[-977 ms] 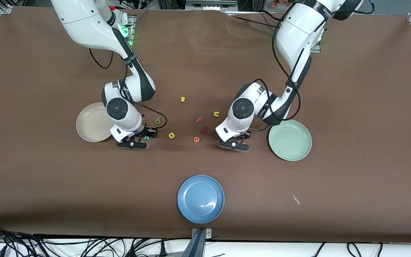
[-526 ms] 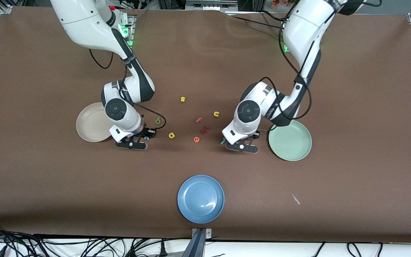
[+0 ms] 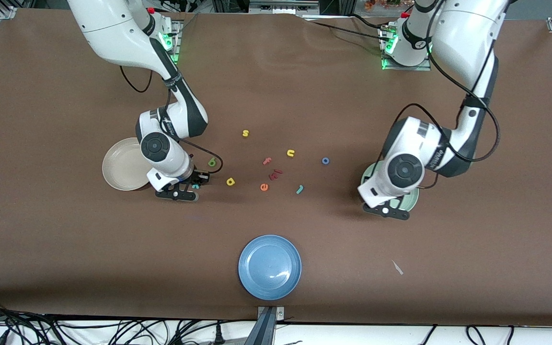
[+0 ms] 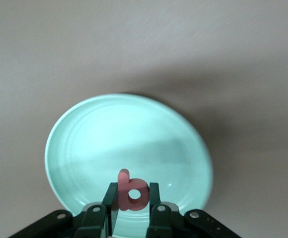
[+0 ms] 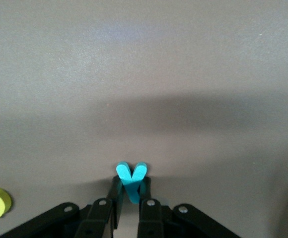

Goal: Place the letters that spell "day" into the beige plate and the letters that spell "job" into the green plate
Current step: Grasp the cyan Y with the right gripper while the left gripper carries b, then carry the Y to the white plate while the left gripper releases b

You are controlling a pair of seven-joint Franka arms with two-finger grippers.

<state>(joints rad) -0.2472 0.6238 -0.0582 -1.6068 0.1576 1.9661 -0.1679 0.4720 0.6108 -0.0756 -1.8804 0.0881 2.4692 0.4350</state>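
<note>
My left gripper (image 4: 133, 189) is shut on the pinkish-red b (image 4: 140, 187) and hangs over the green plate (image 3: 414, 197), which fills the left wrist view (image 4: 129, 144). My right gripper (image 3: 195, 184) is low at the table beside the beige plate (image 3: 120, 170), shut on the teal y (image 5: 132, 179). The green d (image 3: 212, 162) and yellow a (image 3: 230, 181) lie close to it. In the middle of the table lie the teal j (image 3: 299, 189) and, farther from the front camera, the blue o (image 3: 325, 161).
Other loose letters lie mid-table: a yellow s (image 3: 245, 133), yellow u (image 3: 290, 153), pink f (image 3: 267, 161), orange e (image 3: 264, 187) and a dark red piece (image 3: 275, 174). A blue plate (image 3: 270, 267) sits near the front edge.
My left arm has swung from the letter cluster to over the green plate with the b, uncovering the j and o. My right gripper has shut on the y.
</note>
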